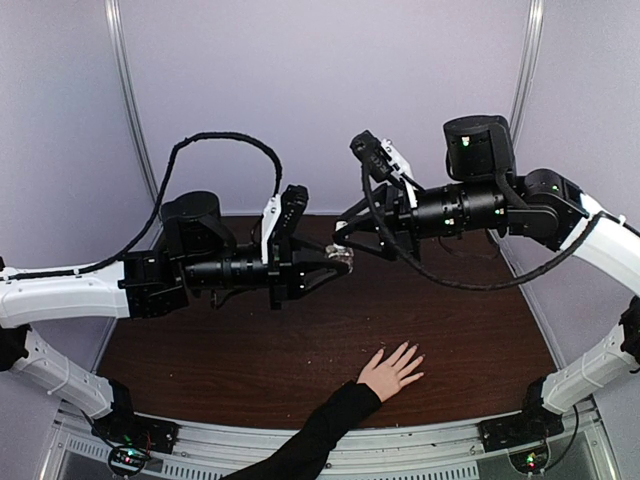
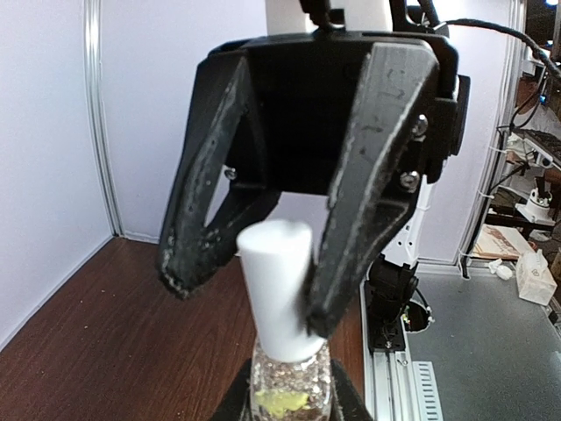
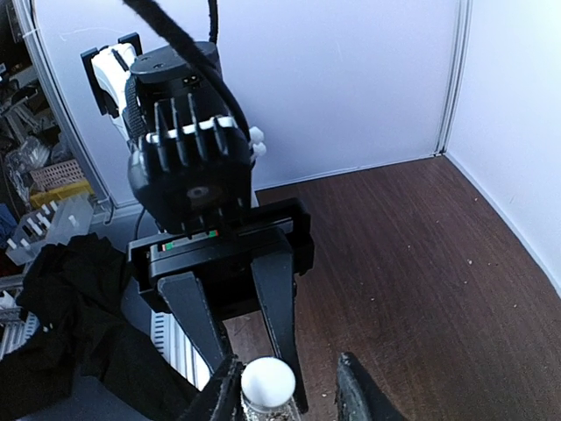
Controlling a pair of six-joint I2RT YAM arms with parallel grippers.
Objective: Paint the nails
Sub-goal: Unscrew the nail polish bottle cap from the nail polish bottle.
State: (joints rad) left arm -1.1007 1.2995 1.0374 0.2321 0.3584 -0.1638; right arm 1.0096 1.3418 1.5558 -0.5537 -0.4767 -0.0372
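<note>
Pale walls [image 1: 320, 80] enclose a dark wood worktop [image 1: 200, 350].

Top view: the bottle [image 1: 341, 257] hangs in the air between the two arms, clenched in the left jaws. The right jaws meet it from the opposite side. The human hand [image 1: 390, 372] lies flat on the worktop below the bottle, toward the near edge and well apart from it. The nails [image 1: 414, 356] are too small to check for paint.

Left wrist view: the right jaws straddle the white cap [image 2: 279, 289] above the bottle's glass. One finger touches the cap; the other stands off.

Right wrist view: the white cap [image 3: 267, 381] sits between parted jaws, with a gap on one side.

Hazards: an off-centre closure may slip off the smooth cap or twist the bottle in the left grip. The bottle appears tilted, so an opened neck could spill polish onto the worktop.
</note>
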